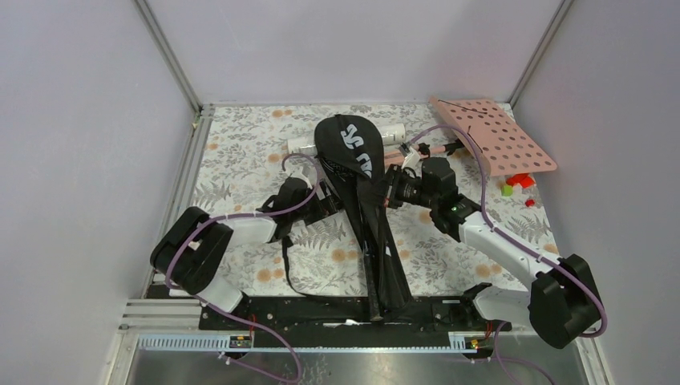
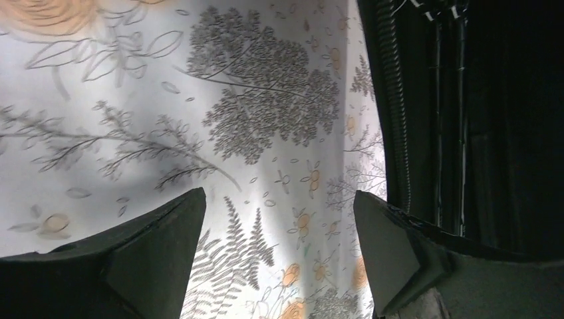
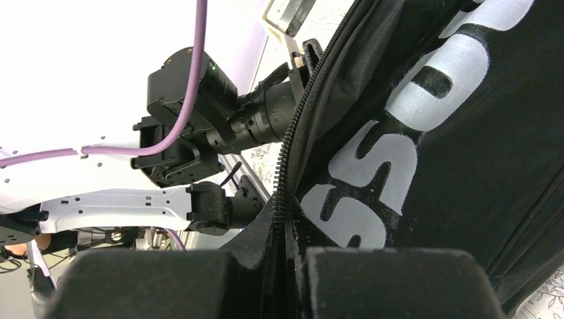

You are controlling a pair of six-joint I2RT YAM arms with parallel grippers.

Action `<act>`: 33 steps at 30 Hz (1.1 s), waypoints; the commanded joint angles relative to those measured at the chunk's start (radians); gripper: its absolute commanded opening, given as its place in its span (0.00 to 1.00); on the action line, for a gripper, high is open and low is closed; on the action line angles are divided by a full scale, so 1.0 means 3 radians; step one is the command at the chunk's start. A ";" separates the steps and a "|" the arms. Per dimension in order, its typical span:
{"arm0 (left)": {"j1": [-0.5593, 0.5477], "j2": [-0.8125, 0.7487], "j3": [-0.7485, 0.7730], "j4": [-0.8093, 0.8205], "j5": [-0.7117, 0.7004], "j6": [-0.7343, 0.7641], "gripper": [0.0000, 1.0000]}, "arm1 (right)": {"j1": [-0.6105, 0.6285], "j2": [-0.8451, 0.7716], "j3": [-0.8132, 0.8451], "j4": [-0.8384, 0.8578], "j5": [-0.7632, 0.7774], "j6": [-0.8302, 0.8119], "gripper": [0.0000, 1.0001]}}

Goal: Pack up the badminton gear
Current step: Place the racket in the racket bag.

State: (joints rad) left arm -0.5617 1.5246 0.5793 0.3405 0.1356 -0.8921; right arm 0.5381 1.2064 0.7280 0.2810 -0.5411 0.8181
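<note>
A black racket bag [image 1: 353, 152] lies along the middle of the table [image 1: 240, 160]. Its rounded, white-lettered head points at the far edge and its narrow end reaches the near edge between the arm bases. Its strap [image 1: 287, 265] loops out onto the floral cloth on the left. A long white tube [image 1: 393, 133] lies crosswise behind the bag's head, near the far edge. The right gripper [image 3: 286, 256] is pinched closed on the bag's zipper edge, on the right side of the head. The left gripper [image 2: 278, 196] hovers over bare cloth just beside the bag's left edge, jaws spread wide and holding nothing. A pink perforated plate [image 1: 497, 136] sits at the far right corner, with small coloured blocks [image 1: 520, 183] near the right edge.
</note>
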 commanded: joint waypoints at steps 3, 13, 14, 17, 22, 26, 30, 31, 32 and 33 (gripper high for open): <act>0.0006 0.0361 0.0248 0.0764 0.0520 -0.0191 0.80 | 0.0025 -0.0154 0.0197 0.0283 -0.0070 0.0073 0.00; -0.0002 0.0071 -0.0241 0.1050 0.0495 -0.0318 0.80 | 0.0022 -0.0222 0.0285 -0.0053 0.0270 -0.0230 0.00; -0.0006 -0.0017 -0.0287 0.0966 0.0392 -0.0326 0.80 | 0.0020 -0.0220 0.0288 -0.0065 0.0322 -0.0254 0.00; -0.0051 -0.0222 -0.0281 0.0541 0.0153 -0.0237 0.80 | 0.0021 -0.0181 0.0296 -0.0045 0.0351 -0.0272 0.00; -0.0076 -0.0382 -0.0406 0.0437 -0.0005 -0.0212 0.82 | 0.0020 -0.0142 0.0300 -0.0018 0.0318 -0.0283 0.00; -0.0080 -0.0241 -0.0176 0.0574 0.0228 -0.0175 0.82 | 0.0020 -0.0118 0.0301 0.0058 0.0237 -0.0223 0.00; -0.0101 0.0091 0.0144 0.0541 0.0263 -0.0137 0.80 | 0.0022 -0.0158 0.0300 0.0093 0.0213 -0.0198 0.00; -0.0101 0.0231 0.0217 0.0579 0.0325 -0.0135 0.79 | 0.0022 -0.0168 0.0299 0.0096 0.0224 -0.0197 0.00; -0.0101 0.0345 0.0278 0.0651 0.0415 -0.0153 0.77 | 0.0022 -0.0175 0.0303 0.0087 0.0229 -0.0202 0.00; -0.0101 0.0463 0.0350 0.0714 0.0523 -0.0171 0.73 | 0.0020 -0.0174 0.0307 0.0067 0.0244 -0.0220 0.00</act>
State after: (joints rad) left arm -0.5880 1.5581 0.5861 0.4694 0.2092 -0.9569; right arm 0.5381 1.1809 0.7544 0.1940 -0.4564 0.7494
